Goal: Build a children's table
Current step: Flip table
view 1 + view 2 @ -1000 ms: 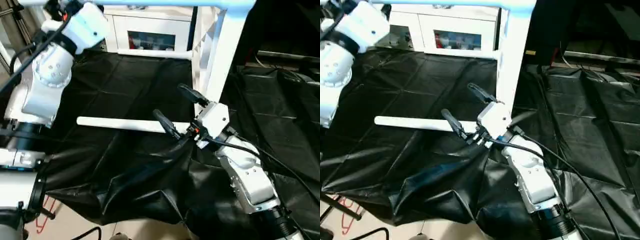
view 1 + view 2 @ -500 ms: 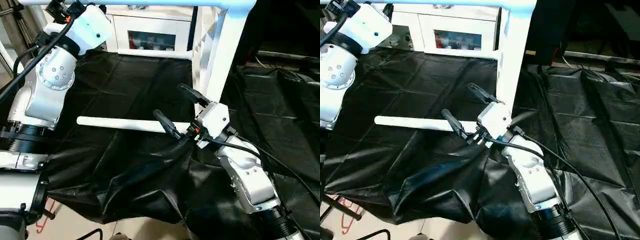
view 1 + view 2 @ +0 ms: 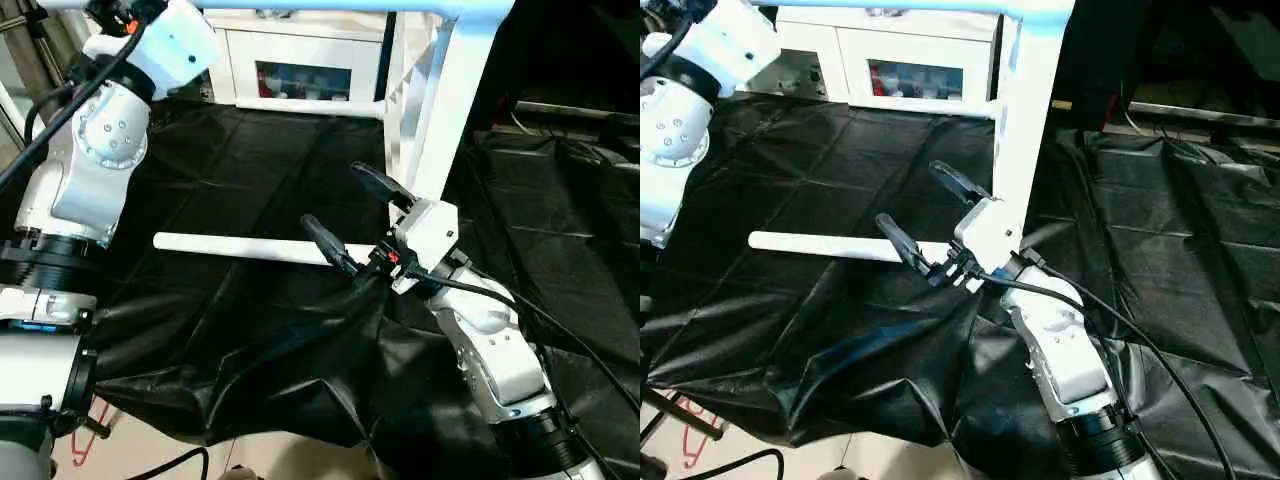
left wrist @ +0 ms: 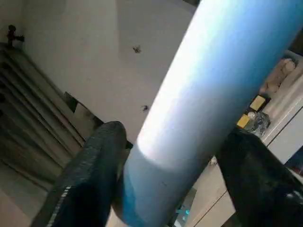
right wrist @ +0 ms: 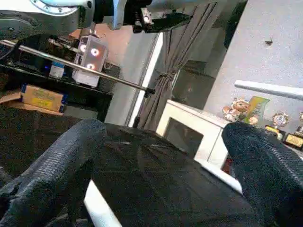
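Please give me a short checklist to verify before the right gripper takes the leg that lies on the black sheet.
1. Right gripper open: ok, fingers spread wide.
2. Loose leg between its fingers: not ok; it lies below and beside the near finger, apparently not enclosed.
3. Leg free to lift: ok, it rests flat on the black sheet with nothing on it.
4. Left gripper holding the raised table: ok, its fingers flank a white tube.
5. Fitted leg clear of the right gripper: cannot tell; it stands close behind.

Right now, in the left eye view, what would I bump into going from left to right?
Left arm → leg lying on the black sheet → right pincer → upright leg.
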Robot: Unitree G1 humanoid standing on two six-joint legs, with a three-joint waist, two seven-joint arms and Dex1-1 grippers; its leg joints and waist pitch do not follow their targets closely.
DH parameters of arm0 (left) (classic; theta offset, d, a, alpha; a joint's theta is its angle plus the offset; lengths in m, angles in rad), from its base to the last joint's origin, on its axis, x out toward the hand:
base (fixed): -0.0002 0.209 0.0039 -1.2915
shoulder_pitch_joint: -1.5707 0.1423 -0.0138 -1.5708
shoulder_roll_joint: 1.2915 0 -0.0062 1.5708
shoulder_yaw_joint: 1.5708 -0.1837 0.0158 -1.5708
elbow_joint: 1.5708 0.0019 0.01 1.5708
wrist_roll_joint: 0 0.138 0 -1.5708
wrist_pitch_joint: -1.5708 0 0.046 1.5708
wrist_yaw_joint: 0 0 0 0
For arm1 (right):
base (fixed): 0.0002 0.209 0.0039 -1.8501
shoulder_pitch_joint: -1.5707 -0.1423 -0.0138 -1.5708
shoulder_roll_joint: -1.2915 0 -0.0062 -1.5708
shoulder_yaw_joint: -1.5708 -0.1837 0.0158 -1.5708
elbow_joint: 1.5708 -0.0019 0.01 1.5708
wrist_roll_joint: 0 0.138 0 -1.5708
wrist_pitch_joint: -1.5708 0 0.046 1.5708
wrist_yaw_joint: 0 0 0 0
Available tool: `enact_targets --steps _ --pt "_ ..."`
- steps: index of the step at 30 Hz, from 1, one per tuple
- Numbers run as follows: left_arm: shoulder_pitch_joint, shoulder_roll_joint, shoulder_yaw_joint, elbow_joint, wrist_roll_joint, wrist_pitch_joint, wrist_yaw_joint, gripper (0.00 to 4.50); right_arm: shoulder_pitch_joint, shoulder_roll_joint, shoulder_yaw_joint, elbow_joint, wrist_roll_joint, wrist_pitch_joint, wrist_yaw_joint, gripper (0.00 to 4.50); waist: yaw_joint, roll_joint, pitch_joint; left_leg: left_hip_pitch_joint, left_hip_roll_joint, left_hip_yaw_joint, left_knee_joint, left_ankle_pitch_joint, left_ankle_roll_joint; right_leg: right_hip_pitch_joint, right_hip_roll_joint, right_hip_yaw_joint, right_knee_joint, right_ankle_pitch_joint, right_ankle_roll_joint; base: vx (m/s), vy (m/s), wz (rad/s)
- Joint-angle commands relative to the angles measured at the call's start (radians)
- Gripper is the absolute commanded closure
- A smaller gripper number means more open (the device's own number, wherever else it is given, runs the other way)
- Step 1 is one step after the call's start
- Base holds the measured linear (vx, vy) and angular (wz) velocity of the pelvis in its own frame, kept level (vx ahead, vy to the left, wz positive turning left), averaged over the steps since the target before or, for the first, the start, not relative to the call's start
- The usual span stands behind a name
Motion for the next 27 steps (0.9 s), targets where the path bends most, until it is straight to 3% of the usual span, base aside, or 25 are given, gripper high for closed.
enact_targets --steps 1,8,19,24,27 --pt "-0.025 -0.003 -0.007 0.014 -0.008 -0.018 0.002 1.58 -0.006 -0.002 -0.006 -0.003 0.000 0.009 0.010 0.00 -0.001 0.004 -0.065 0.004 -0.024 0.020 -0.068 -0.189 -0.020 0.061 -0.031 0.016 -0.057 -0.163 -0.133 0.000 0.000 0.00" --pt "-0.035 0.000 -0.025 0.034 0.005 -0.048 0.003 2.13 -0.009 -0.001 -0.004 0.004 -0.009 0.005 0.005 0.00 0.001 0.006 -0.063 0.006 -0.024 0.020 -0.069 -0.212 -0.022 0.059 -0.032 0.016 -0.061 -0.193 -0.127 0.000 0.000 0.00" --pt "-0.039 0.027 -0.049 0.066 0.034 -0.092 -0.014 2.39 -0.020 0.003 -0.002 0.021 -0.021 -0.004 0.005 0.00 0.003 0.007 -0.063 0.006 -0.023 0.018 -0.070 -0.205 -0.027 0.060 -0.033 0.016 -0.057 -0.170 -0.132 0.000 0.000 0.00" --pt "-0.039 0.028 -0.040 0.060 -0.001 -0.079 -0.074 2.46 -0.023 0.005 -0.002 0.025 -0.022 -0.006 0.004 0.00 0.004 0.009 -0.063 0.007 -0.022 0.018 -0.070 -0.215 -0.030 0.059 -0.034 0.016 -0.058 -0.178 -0.134 0.000 0.000 0.00" --pt "-0.038 0.001 0.010 0.031 -0.099 0.036 -0.174 2.49 -0.022 0.008 -0.002 0.028 -0.025 -0.010 0.001 0.00 0.005 0.010 -0.062 0.009 -0.022 0.019 -0.071 -0.219 -0.034 0.057 -0.034 0.017 -0.057 -0.180 -0.145 0.000 0.000 0.00"
